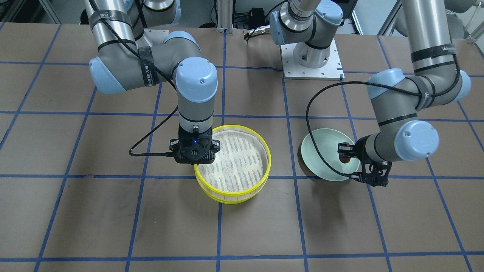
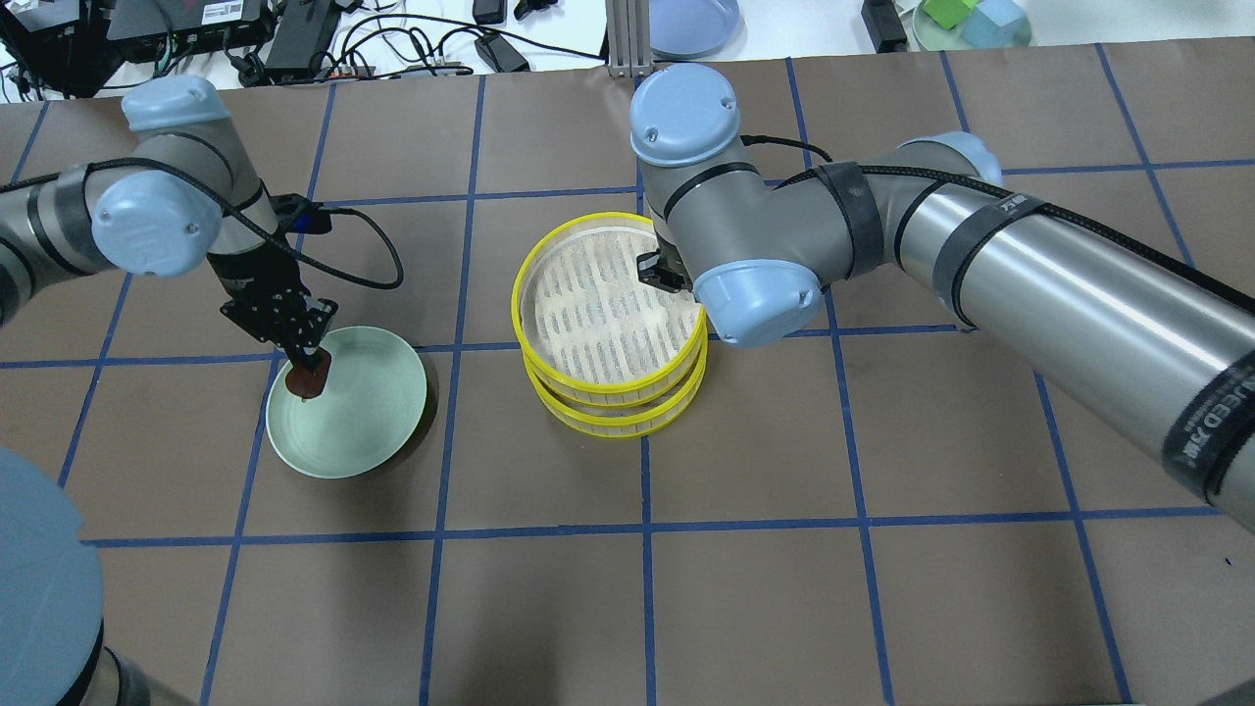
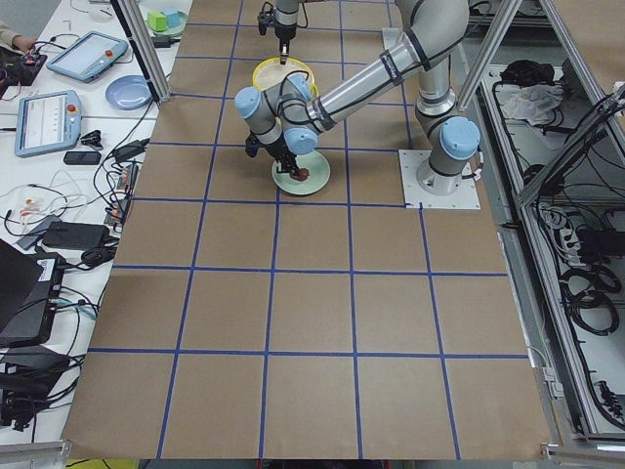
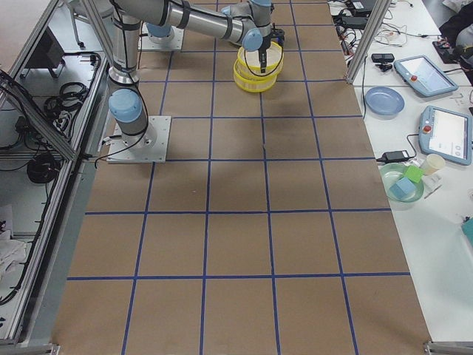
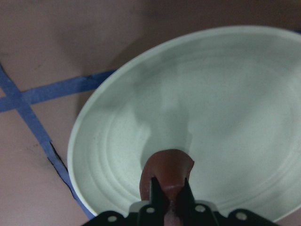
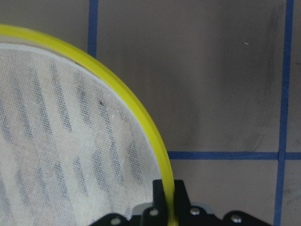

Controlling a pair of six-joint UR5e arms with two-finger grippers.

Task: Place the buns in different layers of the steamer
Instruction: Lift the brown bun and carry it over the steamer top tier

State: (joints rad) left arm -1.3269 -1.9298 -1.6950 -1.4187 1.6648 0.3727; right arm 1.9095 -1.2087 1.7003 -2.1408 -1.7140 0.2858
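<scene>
The left gripper [image 5: 169, 187] is clenching the brown bun [image 5: 167, 165] low over the plate [image 5: 235, 108], on its side toward the table's left edge, possibly touching it. The right gripper [image 6: 168, 193] is pinching the steamer's [image 1: 230, 195] top rim mid-table. Bare table is lying all around.

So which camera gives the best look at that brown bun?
The left wrist view: the brown bun fills the lower middle, pinched in the left gripper over the plate. Overhead shows it as a small dark blob at the plate's edge; front-facing half hides it behind the gripper; exterior left shows a speck; the rest miss it.
</scene>
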